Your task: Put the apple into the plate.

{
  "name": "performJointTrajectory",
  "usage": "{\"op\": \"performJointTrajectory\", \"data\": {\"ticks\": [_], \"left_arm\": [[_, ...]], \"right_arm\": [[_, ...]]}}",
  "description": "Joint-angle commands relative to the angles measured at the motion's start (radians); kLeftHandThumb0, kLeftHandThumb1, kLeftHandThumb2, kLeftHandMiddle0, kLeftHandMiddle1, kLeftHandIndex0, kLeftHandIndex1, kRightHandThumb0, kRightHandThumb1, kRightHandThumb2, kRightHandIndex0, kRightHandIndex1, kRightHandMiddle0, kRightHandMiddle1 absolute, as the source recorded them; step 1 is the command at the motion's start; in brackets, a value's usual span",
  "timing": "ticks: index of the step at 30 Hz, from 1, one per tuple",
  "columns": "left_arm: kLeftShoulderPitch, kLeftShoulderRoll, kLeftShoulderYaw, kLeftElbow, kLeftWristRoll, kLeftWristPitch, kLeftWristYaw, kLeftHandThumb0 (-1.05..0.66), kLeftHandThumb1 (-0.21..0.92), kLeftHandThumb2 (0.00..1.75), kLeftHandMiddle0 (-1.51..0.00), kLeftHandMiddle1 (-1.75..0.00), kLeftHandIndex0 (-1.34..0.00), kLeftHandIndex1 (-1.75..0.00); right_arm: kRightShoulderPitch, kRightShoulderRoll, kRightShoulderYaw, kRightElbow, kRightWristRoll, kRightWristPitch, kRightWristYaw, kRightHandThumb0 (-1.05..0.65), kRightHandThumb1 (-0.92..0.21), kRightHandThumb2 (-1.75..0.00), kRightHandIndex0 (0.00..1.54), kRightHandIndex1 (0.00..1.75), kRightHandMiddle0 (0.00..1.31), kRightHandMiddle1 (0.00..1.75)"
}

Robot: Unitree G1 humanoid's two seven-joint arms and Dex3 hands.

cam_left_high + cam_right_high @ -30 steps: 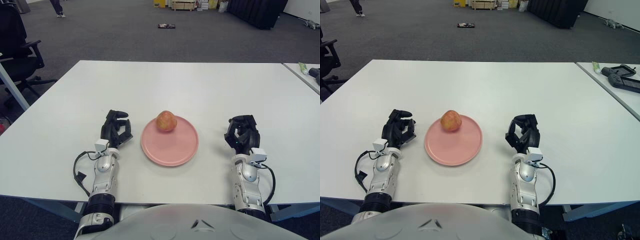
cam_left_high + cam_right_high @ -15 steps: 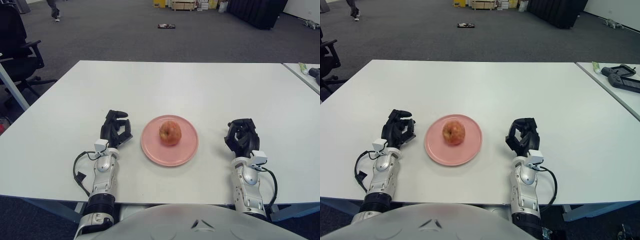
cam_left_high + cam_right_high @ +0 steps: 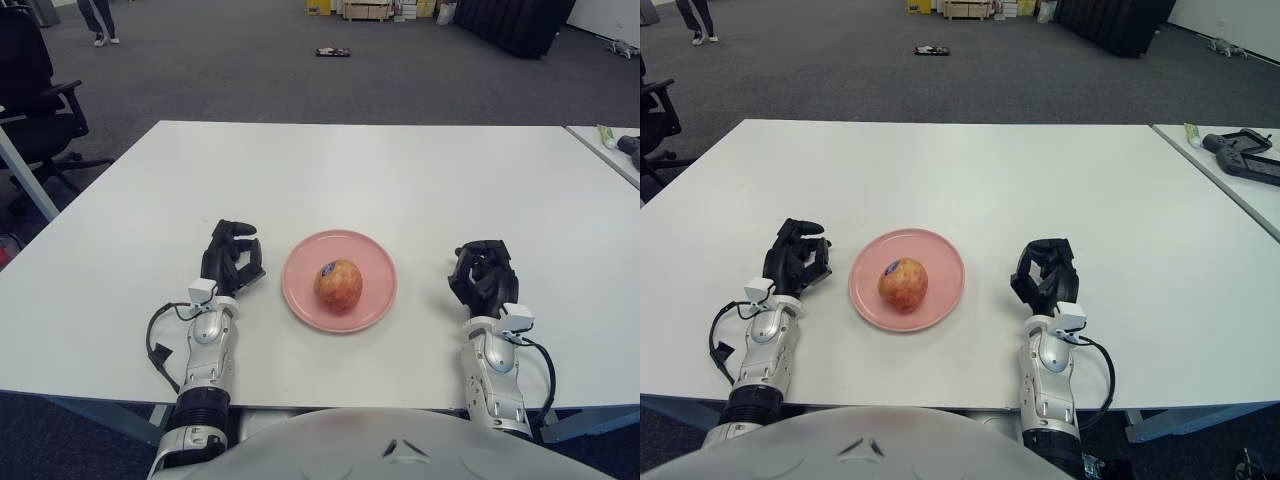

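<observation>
A round, red-yellow apple point(image 3: 339, 285) with a small dark sticker lies on its side inside a smooth, shallow pink plate point(image 3: 376, 265) on a white table point(image 3: 360, 170). The left hand point(image 3: 231, 258), just left of the plate, is nearer the apple than the right hand point(image 3: 484, 277), further off on the other side. Both black hands have their fingers curled and hold nothing.

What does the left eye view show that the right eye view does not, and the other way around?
The left eye view shows more of the office chair beside the table's left edge. The right eye view shows more of the black controllers on the neighbouring table at the right. Both show the apple lying on the pink plate, the left hand curled left of the plate, and the right hand curled right of it.
</observation>
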Motion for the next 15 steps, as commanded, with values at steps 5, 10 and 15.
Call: {"op": "performJointTrajectory", "data": {"ticks": [5,10,15], "left_arm": [[0.017,-0.004,-0.002,0.020,-0.006,0.033,-0.005,-0.41,0.53,1.07,-0.81,-1.75,-0.45,-1.75],[0.020,-0.003,-0.002,0.015,-0.005,0.031,-0.007,-0.41,0.52,1.07,-0.80,-1.75,-0.45,-1.75],[0.022,-0.002,-0.003,0.010,-0.006,0.037,-0.010,-0.41,0.52,1.07,-0.80,-1.75,-0.45,-1.75]], "right_arm": [[0.002,0.044,0.012,-0.025,0.006,0.036,-0.016,-0.38,-0.69,-0.85,0.54,1.37,0.33,1.75],[0.007,0.038,0.020,-0.032,0.018,0.060,-0.007,-0.38,-0.69,-0.85,0.52,1.36,0.33,1.75],[0.009,0.020,0.025,-0.039,0.040,0.096,0.026,-0.38,-0.69,-0.85,0.52,1.36,0.33,1.75]]}}
